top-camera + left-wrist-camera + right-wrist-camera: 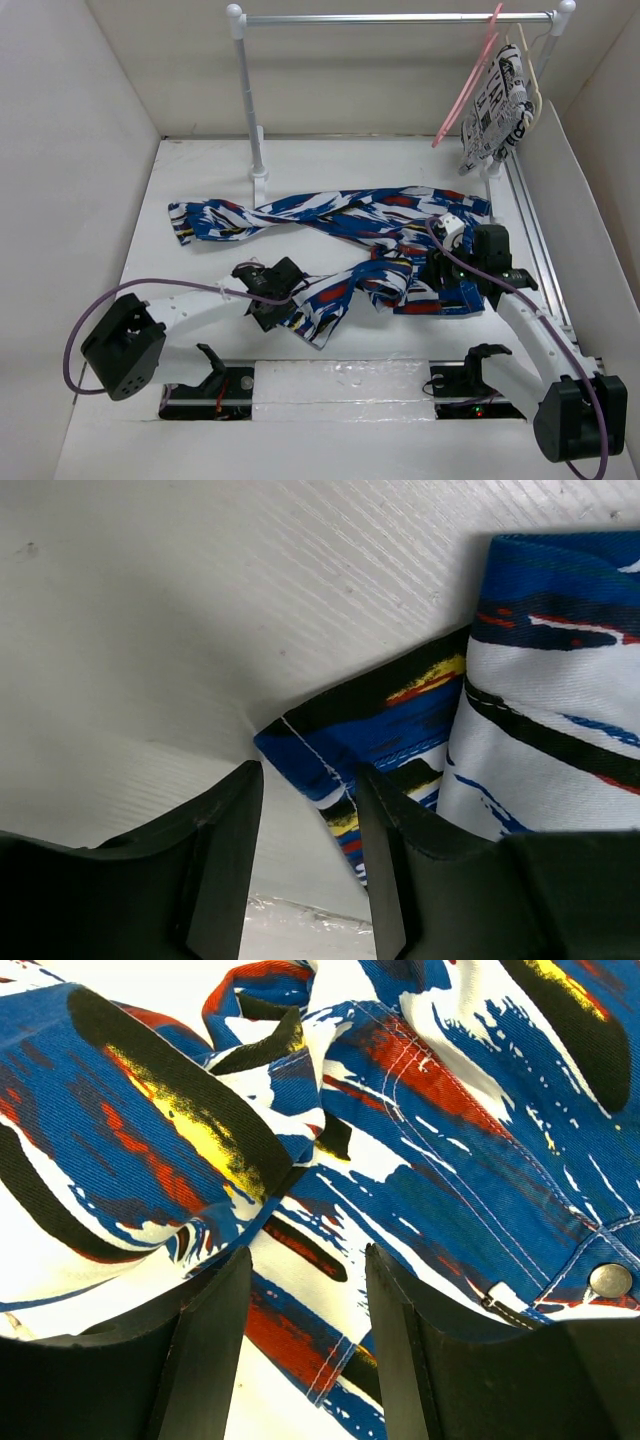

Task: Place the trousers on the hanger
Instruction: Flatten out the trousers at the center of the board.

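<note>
trousers (430, 1110) cropped at wrist-view edges, folds hidden

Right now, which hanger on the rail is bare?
The pink hanger, left of the cream hanger. It carries nothing, while the cream one holds the printed white garment.

White walls (350, 80), white tabletop (200, 180) w/ metal clothes rail (390, 18) at back
</note>
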Robot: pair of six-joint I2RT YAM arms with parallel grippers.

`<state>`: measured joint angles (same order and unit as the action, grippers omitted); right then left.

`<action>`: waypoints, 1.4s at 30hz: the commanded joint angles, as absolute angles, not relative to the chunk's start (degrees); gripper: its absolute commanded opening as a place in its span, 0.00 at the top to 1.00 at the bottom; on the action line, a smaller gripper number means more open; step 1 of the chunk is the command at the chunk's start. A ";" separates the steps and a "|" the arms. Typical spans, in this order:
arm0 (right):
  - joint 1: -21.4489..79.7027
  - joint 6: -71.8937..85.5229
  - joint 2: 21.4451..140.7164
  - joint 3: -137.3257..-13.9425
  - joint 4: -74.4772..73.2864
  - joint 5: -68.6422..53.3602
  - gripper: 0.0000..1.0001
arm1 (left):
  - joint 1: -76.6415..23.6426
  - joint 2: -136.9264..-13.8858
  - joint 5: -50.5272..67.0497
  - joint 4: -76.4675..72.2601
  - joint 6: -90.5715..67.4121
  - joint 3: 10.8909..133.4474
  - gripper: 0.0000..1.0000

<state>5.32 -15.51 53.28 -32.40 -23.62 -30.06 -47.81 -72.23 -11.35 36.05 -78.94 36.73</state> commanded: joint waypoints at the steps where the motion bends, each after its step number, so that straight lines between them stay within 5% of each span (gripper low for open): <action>1: 5.71 -16.08 53.26 -34.28 -22.33 -31.73 0.45 | -48.25 -74.44 -11.95 35.07 -79.10 37.52 0.63; 6: 5.71 -16.00 53.00 -34.19 -22.32 -32.08 0.45 | -44.57 -78.83 -15.11 35.50 -76.47 40.25 1.00; 17: 5.71 -16.26 50.98 -33.14 -23.82 -31.99 0.45 | -21.02 -57.93 -25.66 47.21 -58.21 47.53 1.00; 31: 6.24 -16.26 49.22 -33.22 -27.33 -30.15 0.45 | 13.78 -64.95 -33.39 51.33 -30.94 66.88 1.00; 39: 8.70 -14.94 48.16 -34.19 -28.92 -28.57 0.41 | 14.41 -75.22 -46.33 53.17 -29.18 72.24 1.00; 42: 9.23 -15.12 47.81 -35.68 -30.93 -26.90 0.38 | 18.60 -78.66 -42.03 53.18 -31.82 72.86 0.74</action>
<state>8.40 -15.22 48.90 -32.56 -29.34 -28.53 14.90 -77.19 -41.01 51.96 -31.35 70.89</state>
